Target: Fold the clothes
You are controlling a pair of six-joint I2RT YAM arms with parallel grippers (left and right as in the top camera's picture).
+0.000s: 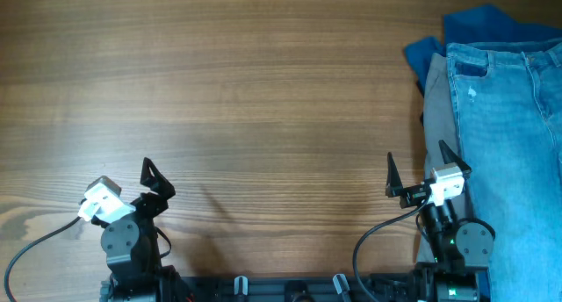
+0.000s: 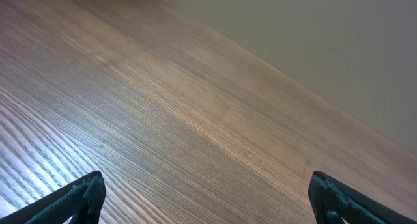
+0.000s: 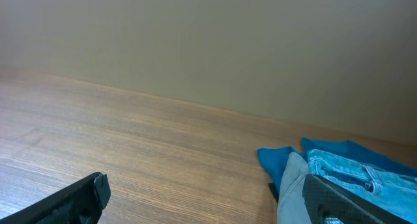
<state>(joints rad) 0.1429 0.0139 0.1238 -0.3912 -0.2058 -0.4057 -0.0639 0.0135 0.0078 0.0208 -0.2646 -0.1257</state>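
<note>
Light-blue denim jeans point(image 1: 509, 144) lie on top of a pile at the table's right side. Grey-beige trousers point(image 1: 435, 100) stick out under their left edge, and a deep blue garment point(image 1: 479, 25) shows at the pile's far end. The same pile shows at the right of the right wrist view: jeans point(image 3: 365, 175), grey-beige trousers point(image 3: 293, 191), deep blue garment point(image 3: 273, 160). My right gripper point(image 1: 420, 175) is open and empty at the pile's near left edge, its right finger over the cloth. My left gripper point(image 1: 154, 181) is open and empty over bare wood at the front left.
The wooden table point(image 1: 246, 91) stretches left of the pile. A pale wall stands beyond the table's far edge point(image 3: 195, 107). Both arm bases and their cables sit along the front edge.
</note>
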